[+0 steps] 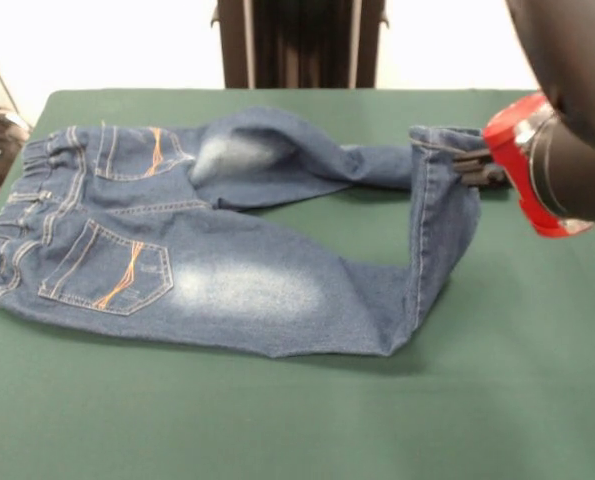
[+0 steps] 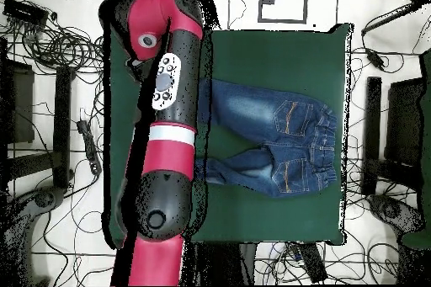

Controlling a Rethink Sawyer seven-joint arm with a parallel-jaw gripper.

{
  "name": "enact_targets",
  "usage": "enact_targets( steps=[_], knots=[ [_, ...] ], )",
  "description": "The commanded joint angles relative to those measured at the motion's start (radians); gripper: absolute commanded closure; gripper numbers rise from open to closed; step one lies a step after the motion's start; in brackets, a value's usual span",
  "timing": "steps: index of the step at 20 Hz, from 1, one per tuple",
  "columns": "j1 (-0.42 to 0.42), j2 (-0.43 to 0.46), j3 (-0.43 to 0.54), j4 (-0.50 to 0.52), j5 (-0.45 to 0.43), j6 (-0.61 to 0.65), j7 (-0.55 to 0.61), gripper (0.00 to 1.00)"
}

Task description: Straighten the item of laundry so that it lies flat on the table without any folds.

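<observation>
At 3 o'clock of the front view, gripper (image 1: 474, 166) set against the hem of the near leg of the jeans (image 1: 227, 260); dark fingertips touching the cuff, apparently pinching its edge, though actual closure cannot be told from either view; red and black arm (image 2: 164, 124) lying over the leg ends in the overhead view, hiding the contact point there. Jeans located on the green table (image 1: 277, 420), back side up, waistband at 9 o'clock of the front view, legs running toward 3 o'clock; in the overhead view, waistband at 3 o'clock, legs toward 9 o'clock. Progress, as a judgement: partly done; seat, waistband and far leg lying broadly flat; near leg not yet straight, bent sideways partway along, its lower section doubled round toward 12 o'clock and resting against or over the far leg's end, a patch of bare table enclosed between the two legs. Remaining: lower section of near leg to be drawn out toward 3 o'clock until in line with its upper part; small ripples near the crotch and knee to be smoothed; fold at the hem to be opened. Count: one pair of jeans; two legs; two back pockets with orange stitching; two faded whitish patches; one table; one arm; one gripper; no person visible.
</observation>
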Motion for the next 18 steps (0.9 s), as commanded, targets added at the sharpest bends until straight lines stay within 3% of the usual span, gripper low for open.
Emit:
enact_targets(
  steps=[1, 4, 7, 12, 15, 18],
  knots=[
    [-0.007, -0.011, -0.207, -0.015, 0.098, -0.084, 0.069, 1.00],
    [-0.012, -0.015, -0.262, -0.010, 0.124, -0.131, 0.014, 1.00],
    [-0.025, -0.037, -0.436, -0.014, 0.209, -0.038, -0.046, 1.00],
    [-0.032, -0.053, -0.578, 0.004, 0.314, 0.012, -0.063, 1.00],
    [-0.028, -0.059, -0.620, 0.019, 0.372, 0.003, -0.015, 1.00],
    [-0.025, -0.040, -0.585, 0.043, 0.480, 0.063, 0.156, 1.00]
  ],
)
